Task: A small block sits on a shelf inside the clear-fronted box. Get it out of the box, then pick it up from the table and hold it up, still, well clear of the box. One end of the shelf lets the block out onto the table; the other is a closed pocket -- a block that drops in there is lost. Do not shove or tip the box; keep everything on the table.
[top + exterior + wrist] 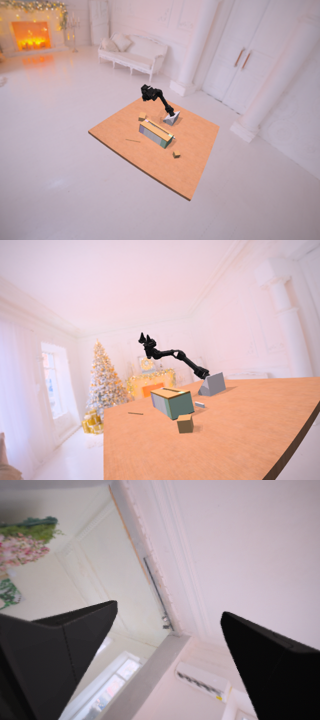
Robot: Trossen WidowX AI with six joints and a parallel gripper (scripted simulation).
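The box (pixel 153 136) (pixel 180 404) stands upright on the table (pixel 178 175) (pixel 232 446), with a long slot in its tan top. Its front looks grey, with a purple section at one end and a green one at the other. I cannot make out the small block or the shelf inside. My gripper (pixel 145 334) (pixel 169 611) is open, high above the table and apart from the box, its fingers pointing upward. Nothing shows between the fingers in the wrist view, only walls and ceiling beyond them.
A tan cube (pixel 176 154) (pixel 185 423) lies off the green end, and a larger tan block (pixel 142 116) near the purple end. A thin stick (pixel 132 140) (pixel 135 413) lies in front of the box. A small pale bar (pixel 199 404) lies behind the green end, towards the grey arm base (pixel 171 120) (pixel 216 384).
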